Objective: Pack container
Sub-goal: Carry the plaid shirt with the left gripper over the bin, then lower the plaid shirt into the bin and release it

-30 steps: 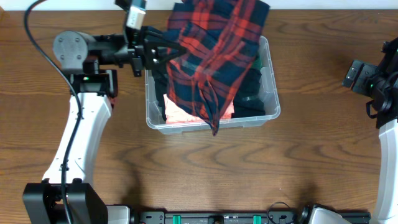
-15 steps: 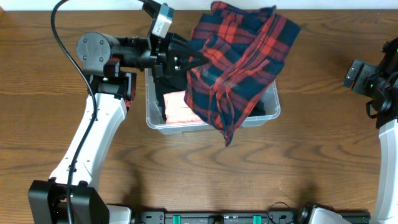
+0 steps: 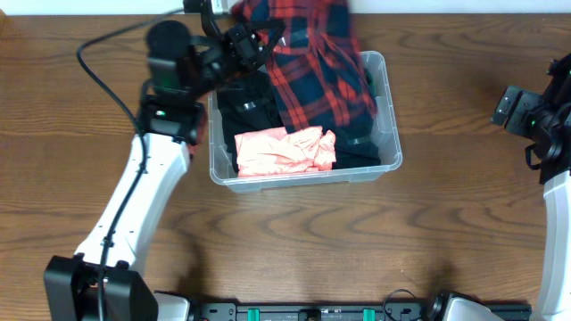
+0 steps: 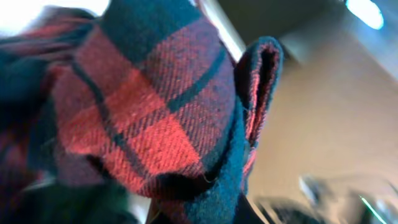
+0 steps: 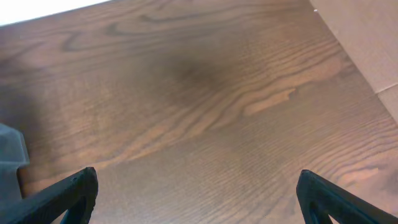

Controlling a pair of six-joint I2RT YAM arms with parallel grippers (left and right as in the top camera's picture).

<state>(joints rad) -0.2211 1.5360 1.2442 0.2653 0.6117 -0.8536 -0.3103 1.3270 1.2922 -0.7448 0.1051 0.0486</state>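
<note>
Dark wooden table (image 3: 446, 223) fills the overhead view, and dead centre sits the container (image 3: 303, 181), a clear plastic tub with its long axis running left to right across the boards. All the action is on the left: the left gripper (image 3: 260, 43) hovers above the tub's far-left corner, clamped tight on a red-and-navy plaid garment (image 3: 317, 71). The left wrist camera shows mostly bunched flannel folds right up against the lens, so the fingers themselves are hidden there. From that pinch the plaid drapes to the right and down over the far half of the tub, and its upper edge runs off the top of the overhead view, past the far rim. Below it, inside the tub, a black garment (image 3: 245, 111) lies along the left side and a coral-pink garment (image 3: 285, 150) is crumpled against the near wall. Over at the right edge, the right gripper (image 5: 196, 183) hangs with its jaws spread wide over bare wood, gripping nothing, well apart from the tub. So the left arm is plainly the nearer of the 2, and the tub's free room lies to the near-right of its fingers. My read: the plaid is only partly in, and the next move needs the pinch carried nearer and lower along that line, or the cloth could slump over the far rim.
</note>
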